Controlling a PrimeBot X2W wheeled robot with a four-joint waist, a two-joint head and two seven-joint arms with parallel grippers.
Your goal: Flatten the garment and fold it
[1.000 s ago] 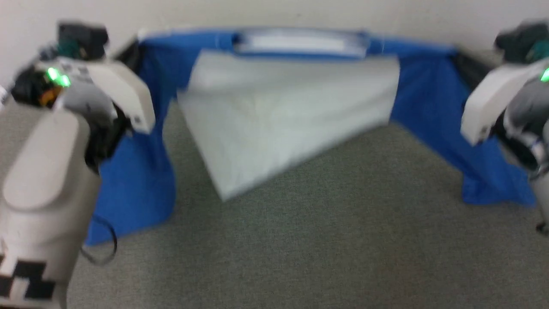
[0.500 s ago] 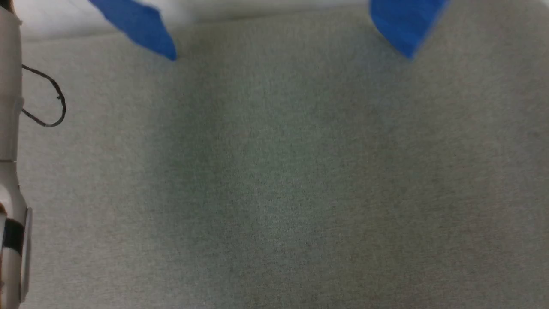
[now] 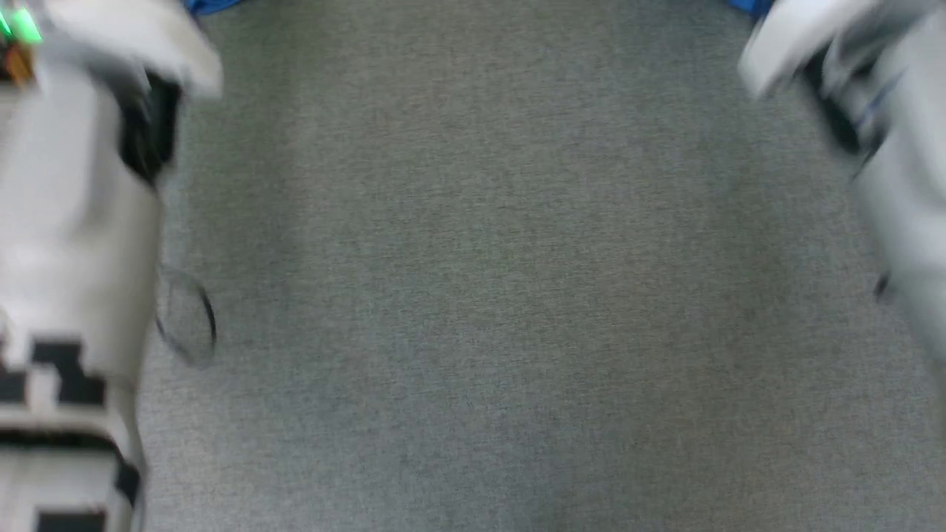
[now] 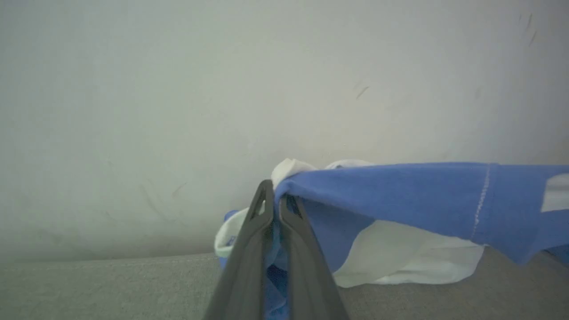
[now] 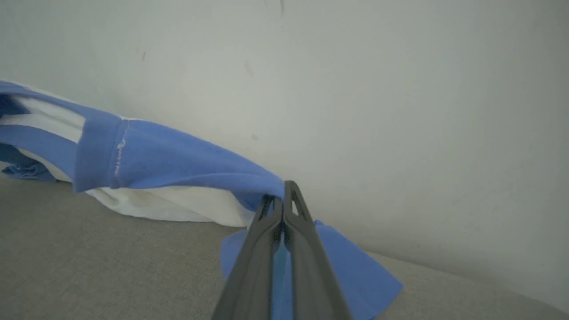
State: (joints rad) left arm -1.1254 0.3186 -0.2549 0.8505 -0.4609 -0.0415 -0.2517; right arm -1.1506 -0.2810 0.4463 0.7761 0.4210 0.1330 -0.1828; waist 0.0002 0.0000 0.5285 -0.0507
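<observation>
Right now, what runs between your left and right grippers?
The garment: both wrist views show its blue shoulder band stretched from the left gripper and right gripper.

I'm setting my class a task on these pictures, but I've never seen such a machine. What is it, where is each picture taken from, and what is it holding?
This is a wheeled robot with two arms, each ending in a hand of two long dark fingers. The blurred picture comes from a camera on its head, looking down at a grey carpet-like surface; the pale shapes at its sides are the left forearm and right forearm. The other two come from cameras on the wrists, looking along the fingers toward a pale wall. The left hand is shut on blue cloth of a long-sleeved shirt with a white body and bright blue sleeves; the right hand is shut on its other side. The shirt hangs between them, its lower parts on the surface.
</observation>
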